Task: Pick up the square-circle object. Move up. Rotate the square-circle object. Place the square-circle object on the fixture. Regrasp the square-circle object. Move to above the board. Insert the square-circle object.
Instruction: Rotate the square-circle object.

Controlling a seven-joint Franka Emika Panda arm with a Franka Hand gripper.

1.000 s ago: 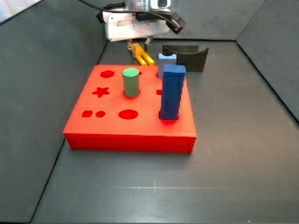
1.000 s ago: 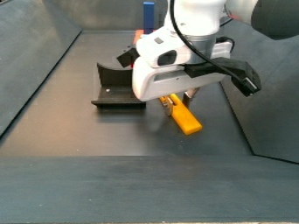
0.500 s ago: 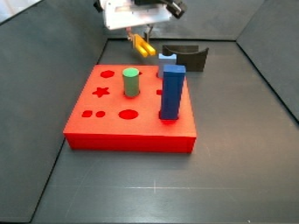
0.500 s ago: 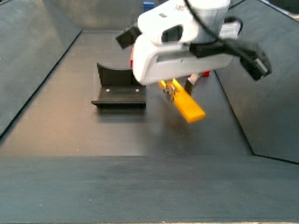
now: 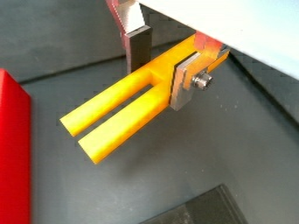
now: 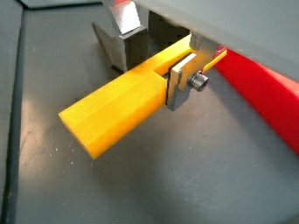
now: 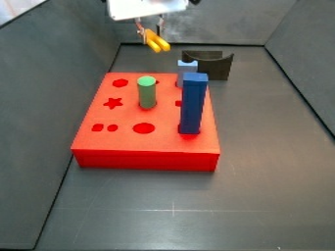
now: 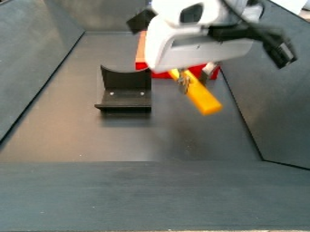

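In both wrist views we see the gripper (image 5: 163, 57) closed on the square-circle object (image 5: 128, 109), its silver finger plates (image 6: 177, 80) clamped against the two flat sides of the yellow-orange peg near one end. In a wrist view the two prong-like legs point away from the fingers, with a slot running between them. The peg hangs clear above the dark floor and touches nothing but the pads. In a wrist view the red edge of the board (image 5: 12, 149) lies beside the peg and below it; in a wrist view the fixture (image 6: 117, 42) shows beyond the fingers. In a side view the gripper (image 8: 184, 77) is raised over the floor, the square-circle object (image 8: 198, 95) tilted downward from it, and the fixture (image 8: 121, 93) stands on the floor beside it, apart. In a side view the board (image 7: 144, 127) is nearest, carrying a green cylinder (image 7: 148, 92) and a tall blue peg (image 7: 193, 103), both upright in its holes; behind it stand the fixture (image 7: 210, 62) and, higher, the gripper (image 7: 151, 29) with the peg (image 7: 156, 41).
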